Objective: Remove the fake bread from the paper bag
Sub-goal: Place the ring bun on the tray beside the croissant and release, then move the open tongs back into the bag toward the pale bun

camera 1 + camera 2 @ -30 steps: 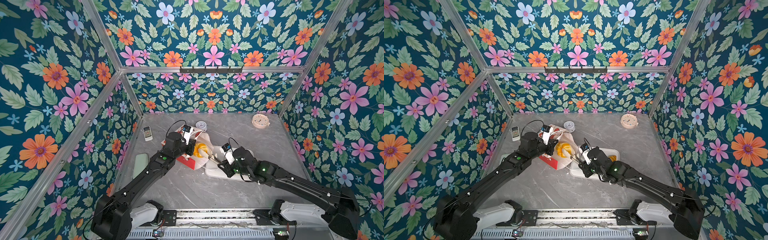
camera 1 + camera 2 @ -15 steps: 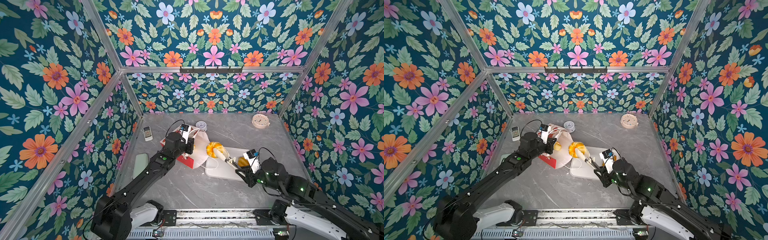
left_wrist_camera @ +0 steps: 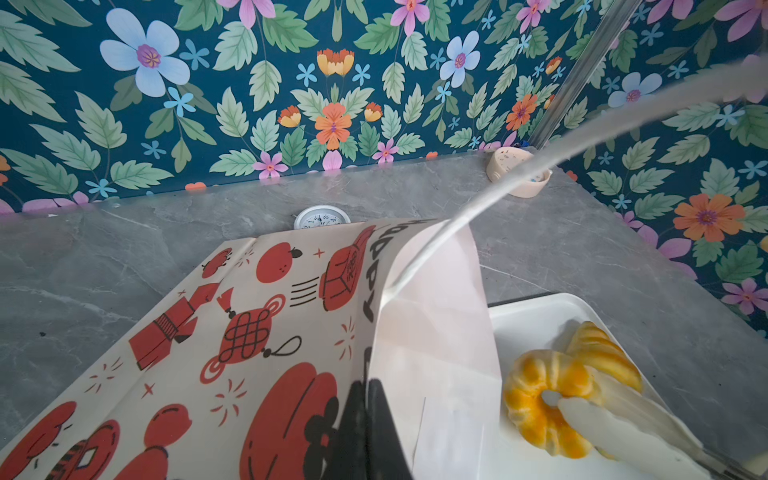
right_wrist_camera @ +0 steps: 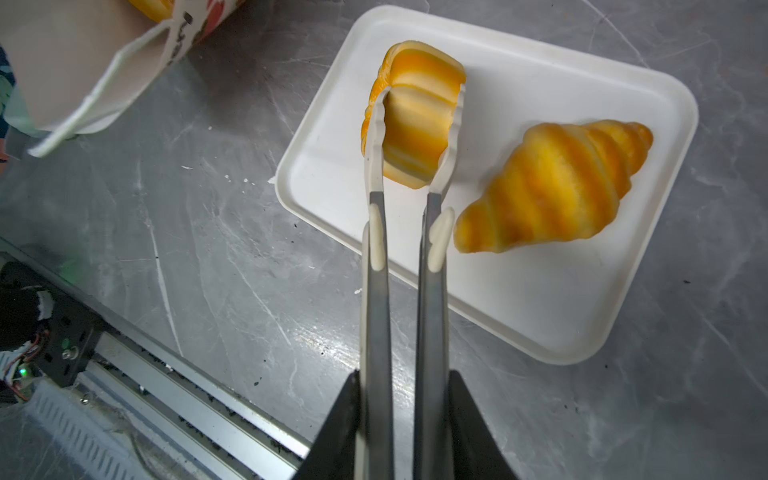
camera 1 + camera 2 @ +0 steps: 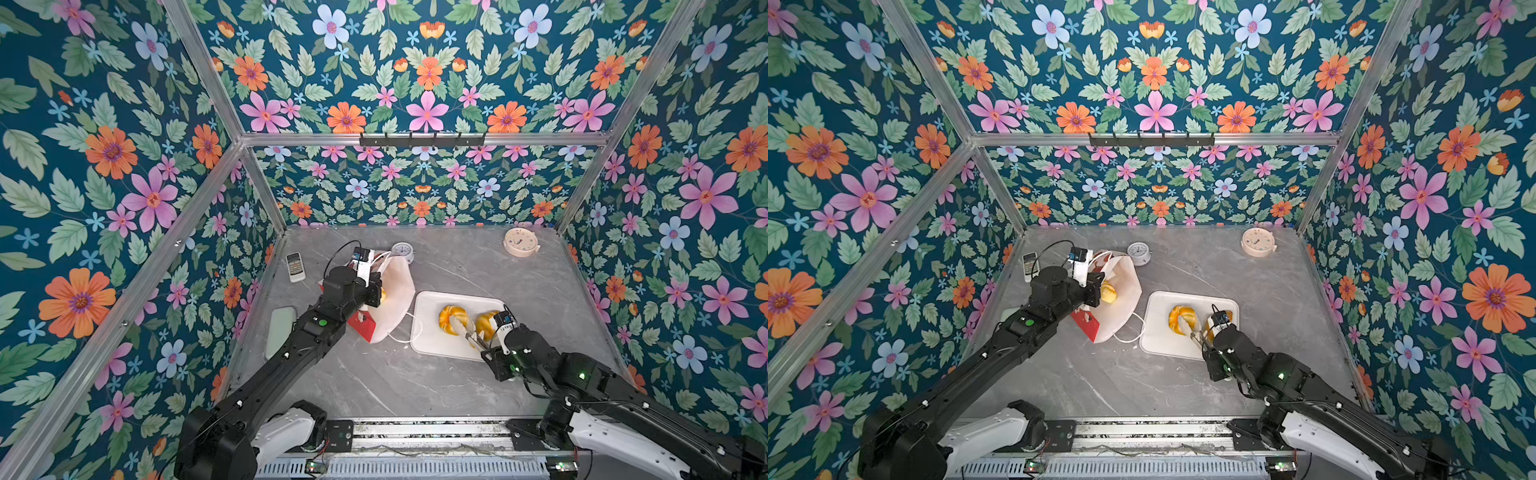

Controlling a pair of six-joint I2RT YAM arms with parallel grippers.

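The paper bag [image 5: 395, 299] [image 5: 1121, 291] lies tilted at the left of the table, red-patterned outside and white inside. My left gripper [image 3: 368, 386] [image 5: 374, 291] is shut on the rim of its mouth. One yellow fake bread [image 5: 1108, 292] shows inside the mouth. My right gripper [image 4: 401, 374] [image 5: 488, 351] is shut on metal tongs [image 4: 374, 311]. The white tong tips clamp a ring bagel [image 4: 419, 120] [image 5: 451, 318] [image 3: 540, 399] on edge over the white tray [image 4: 540, 324] [image 5: 428, 303]. A croissant [image 4: 557, 183] [image 5: 484, 322] lies on the tray beside it.
A remote [image 5: 295, 267] and a small round clock [image 5: 402, 251] sit behind the bag. At the back right corner stands a cream clock [image 5: 520, 242]. A grey oval object [image 5: 280, 332] lies by the left wall. The metal rail [image 4: 166, 399] runs along the front edge.
My right gripper has carried the ring bagel in the tongs from the bag's mouth rightward to over the tray. The left gripper has kept its hold on the bag.
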